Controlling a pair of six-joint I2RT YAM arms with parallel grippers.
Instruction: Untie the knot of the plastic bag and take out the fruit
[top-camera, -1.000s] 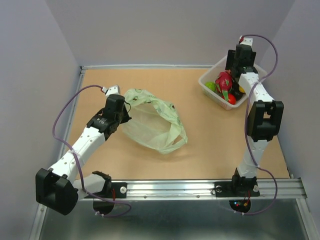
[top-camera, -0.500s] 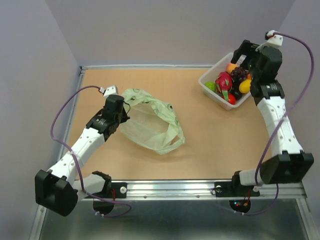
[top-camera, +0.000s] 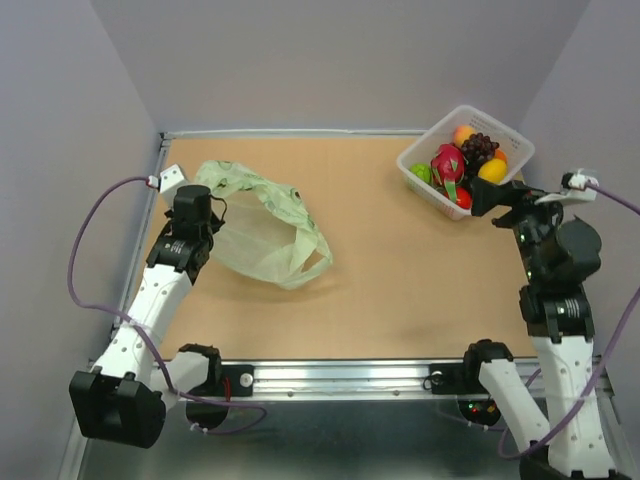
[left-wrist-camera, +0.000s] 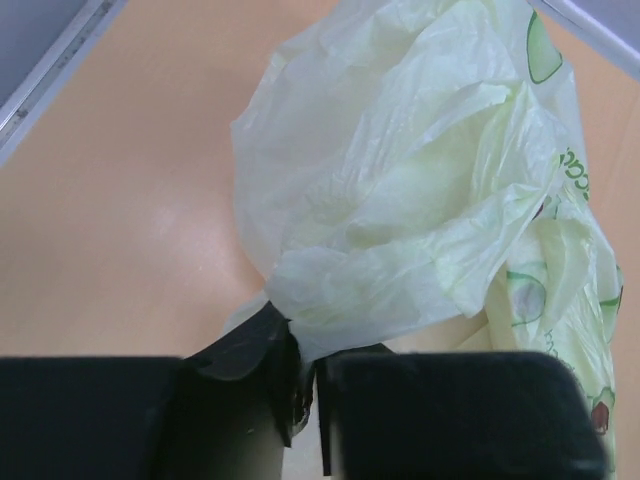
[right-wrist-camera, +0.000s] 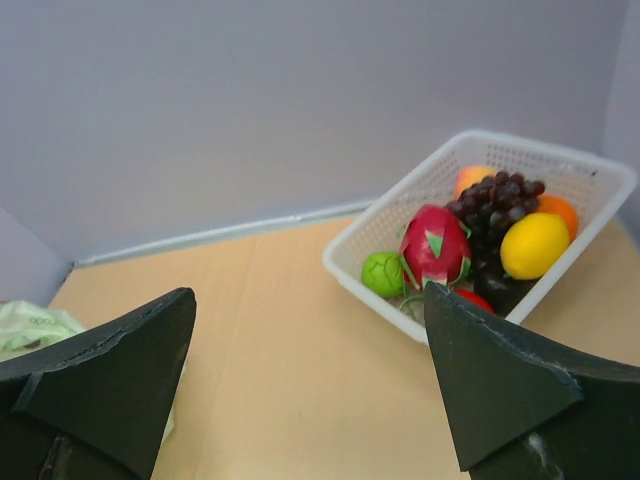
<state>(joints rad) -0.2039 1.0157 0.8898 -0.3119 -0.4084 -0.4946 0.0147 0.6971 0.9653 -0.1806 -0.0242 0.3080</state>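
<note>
On the tabletop (top-camera: 400, 290), left side: the plastic bag (top-camera: 262, 225) is crumpled and partly lifted; no knot can be made out.
Basket (top-camera: 428, 133): far right corner, holding the fruit (top-camera: 448, 165) (grapes, dragon fruit and a yellow oval among smaller pieces).
Left fingers (left-wrist-camera: 240, 400): nearly together, pinching bag film. The thin film could slip free or tear under a pull.
Right fingers (right-wrist-camera: 500, 380): spread wide, empty, near the basket. A careless swing could knock it.

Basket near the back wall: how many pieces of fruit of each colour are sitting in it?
Green fruit: 1
Pink-red dragon fruit: 1
Dark purple grape bunch: 1
Yellow fruit: 1
Orange fruit: 1
Peach-orange fruit: 1
Red fruit: 1
Smooth dark fruit: 1
Total: 8
</note>
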